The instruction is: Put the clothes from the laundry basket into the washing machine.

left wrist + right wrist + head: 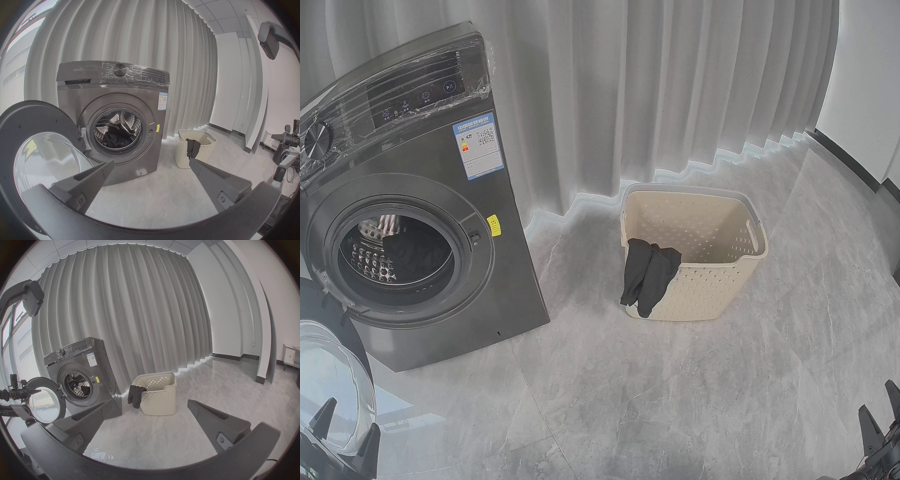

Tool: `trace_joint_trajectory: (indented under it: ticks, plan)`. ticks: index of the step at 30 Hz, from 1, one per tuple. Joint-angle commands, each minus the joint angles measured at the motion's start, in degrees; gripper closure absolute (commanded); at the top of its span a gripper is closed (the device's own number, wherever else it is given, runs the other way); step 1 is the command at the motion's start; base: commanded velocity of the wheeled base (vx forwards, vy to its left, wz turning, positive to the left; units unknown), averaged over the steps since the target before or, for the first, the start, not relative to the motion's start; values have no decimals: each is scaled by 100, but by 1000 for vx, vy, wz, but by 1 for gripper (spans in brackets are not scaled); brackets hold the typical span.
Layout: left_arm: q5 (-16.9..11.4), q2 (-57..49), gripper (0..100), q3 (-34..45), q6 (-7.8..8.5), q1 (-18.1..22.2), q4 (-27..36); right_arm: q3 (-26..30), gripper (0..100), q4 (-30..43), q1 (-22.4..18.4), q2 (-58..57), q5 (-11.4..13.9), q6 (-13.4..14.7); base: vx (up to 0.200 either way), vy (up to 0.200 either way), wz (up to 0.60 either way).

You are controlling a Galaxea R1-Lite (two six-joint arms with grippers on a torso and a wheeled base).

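Left gripper: mine, wide open, empty, near the door.
Washer: door swung open; dark garment in the drum.
Basket: right of washer, apart; black cloth draped over its front rim.
Right gripper: mine, wide open, empty.

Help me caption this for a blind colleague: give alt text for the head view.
A dark garment hangs over the front rim of a cream laundry basket, beside a washing machine with its door open and dark clothing in the drum. The left gripper and right gripper sit open at the bottom corners.
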Motion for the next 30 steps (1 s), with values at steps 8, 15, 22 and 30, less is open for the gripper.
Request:
trace_joint_trajectory:
  ticks: [8, 15, 22, 30]
  plan:
    - [-24, 20, 0, 101, -37, 0, 5, 101, 0, -2, -7, -50, -39, -1, 0, -125, 0]
    - [-33, 20, 0, 101, 25, 0, -4, 101, 0, -2, 2, -41, -39, -1, 29, 0, 0]
    - [-42, 20, 0, 101, 7, 0, -4, 101, 0, -2, -7, -41, -47, -1, 200, 0, 0]
    - [-50, 20, 0, 101, 16, 0, -4, 101, 0, -2, -7, -41, -47, -1, 100, 0, 0]
